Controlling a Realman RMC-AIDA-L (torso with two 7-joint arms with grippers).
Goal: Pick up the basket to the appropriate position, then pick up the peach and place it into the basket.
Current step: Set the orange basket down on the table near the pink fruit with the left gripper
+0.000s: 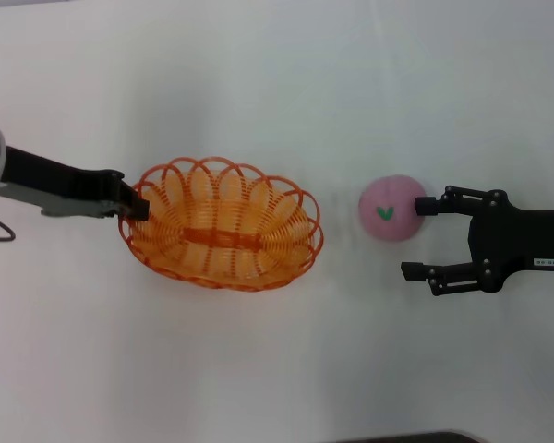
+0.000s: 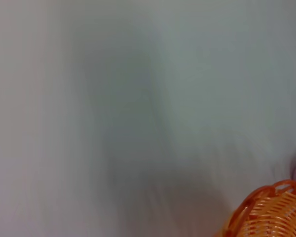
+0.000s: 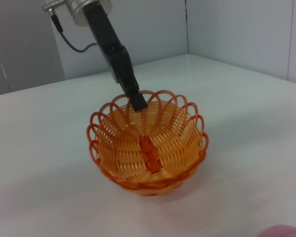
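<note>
The left gripper (image 1: 137, 205) has its fingers closed on the scalloped rim of the one oval, shallow orange wire-weave basket (image 1: 222, 226), at the rim's end nearest that arm; in the right wrist view the dark fingers (image 3: 136, 100) pinch a rim loop from above. The basket's long axis runs outward from those fingers, across the white worktop (image 1: 277, 83) toward the other arm, and its opening faces up. Whether its base rests on the worktop or sits just above it cannot be told.

The right gripper (image 1: 419, 238) has its fingers spread wide. One fingertip hovers over the edge of the single round pink soft peach (image 1: 391, 209), while the other finger lies clear of it. The peach sits on the worktop between this gripper and the basket, apart from the basket, its small green leaf mark facing up.
</note>
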